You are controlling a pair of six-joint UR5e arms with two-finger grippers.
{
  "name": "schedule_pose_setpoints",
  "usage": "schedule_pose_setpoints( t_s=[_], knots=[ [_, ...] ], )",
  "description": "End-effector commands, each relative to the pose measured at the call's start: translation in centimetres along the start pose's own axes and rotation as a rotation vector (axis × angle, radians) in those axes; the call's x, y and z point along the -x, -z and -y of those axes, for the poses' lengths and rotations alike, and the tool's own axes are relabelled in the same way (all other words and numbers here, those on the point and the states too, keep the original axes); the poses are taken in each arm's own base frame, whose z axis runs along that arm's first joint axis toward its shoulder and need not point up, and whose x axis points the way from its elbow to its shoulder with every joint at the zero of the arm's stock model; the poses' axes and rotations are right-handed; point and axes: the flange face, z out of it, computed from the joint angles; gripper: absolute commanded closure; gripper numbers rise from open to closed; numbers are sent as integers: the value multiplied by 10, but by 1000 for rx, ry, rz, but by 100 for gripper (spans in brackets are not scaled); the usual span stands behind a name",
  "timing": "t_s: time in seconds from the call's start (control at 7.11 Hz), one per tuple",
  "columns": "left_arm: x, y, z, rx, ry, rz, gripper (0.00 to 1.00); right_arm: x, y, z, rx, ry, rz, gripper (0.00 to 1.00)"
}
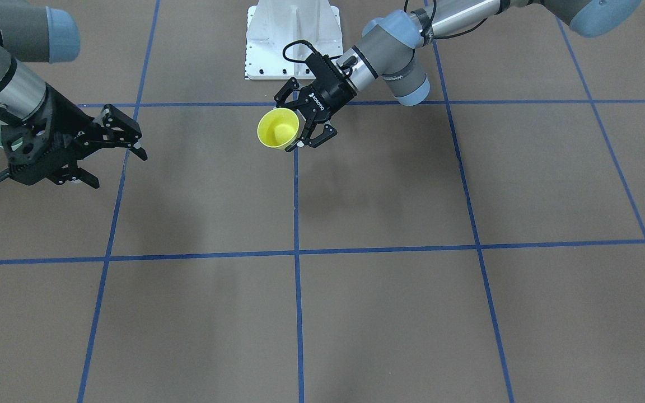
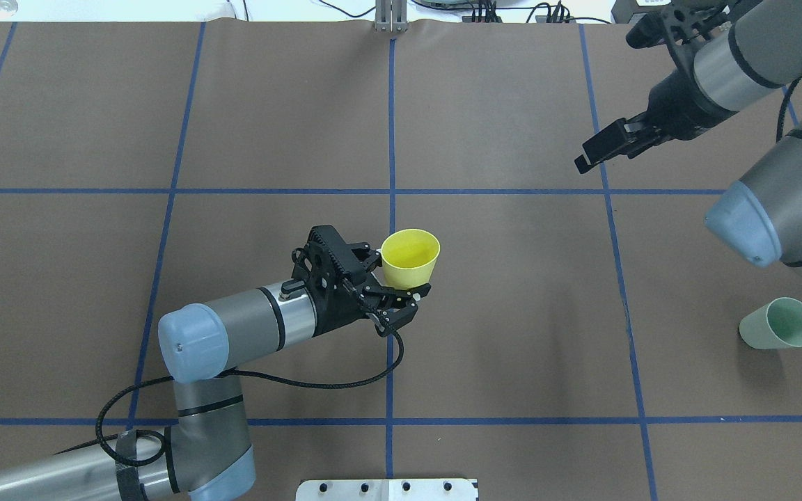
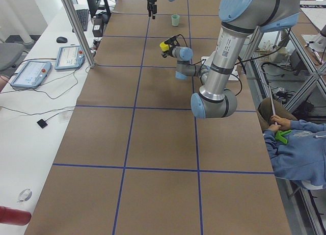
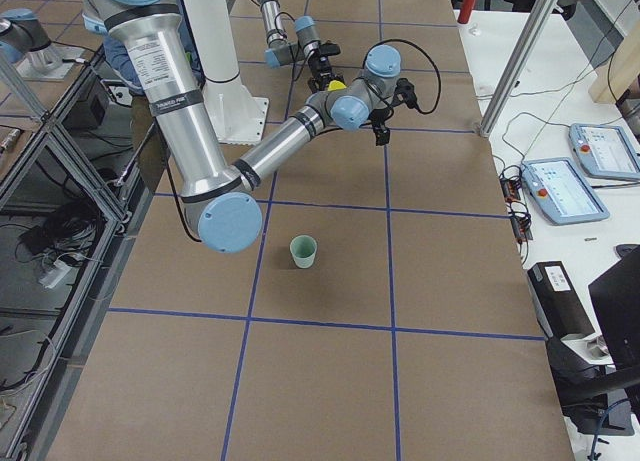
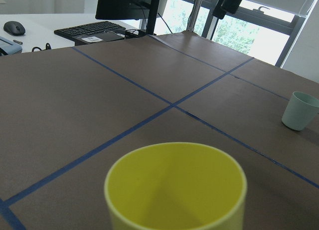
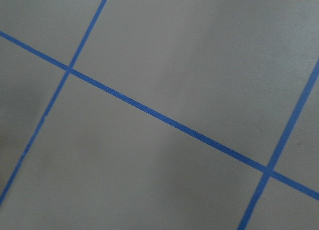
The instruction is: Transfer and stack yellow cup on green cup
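Brown bench [image 2: 512,104] crossed by blue tape lines. Left end effector [image 2: 401,278] clamped on the yellow cup [image 2: 410,259], lifted mid-bench. Green cup [image 2: 779,323] stands upright, well apart on the robot's right. Right end effector [image 1: 120,168] empty, fingers apart. A handover would probably go best with the cup's rim side offered clear.

Left arm [image 2: 248,316] & right arm [image 2: 725,68]: silver-grey tubes, pale-blue jt caps. Left gripper [image 2: 401,271] & right gripper [image 1: 120,168]: blk, linkage fingers. Blk cable [image 2: 331,383] loops at left's 6 o'clock, overhead view.
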Motion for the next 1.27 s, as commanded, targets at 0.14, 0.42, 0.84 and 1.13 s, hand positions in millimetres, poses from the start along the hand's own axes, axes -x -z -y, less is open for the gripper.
schedule_pose_setpoints(
  t_s=[0.14,0.42,0.84,1.13],
  knots=[
    [-10,-2,-7,-23,-270,8,100,83,-29,2,31,-137,62,0],
    [-25,-4,15,-90,-413,-20,100,122,-42,-8,38,-218,88,0],
    [-12,-13,9,-66,-431,3,100,147,-42,-24,35,-188,106,0],
    [3,-19,11,-56,-430,31,100,153,-58,-36,27,-210,80,0]
  ],
)
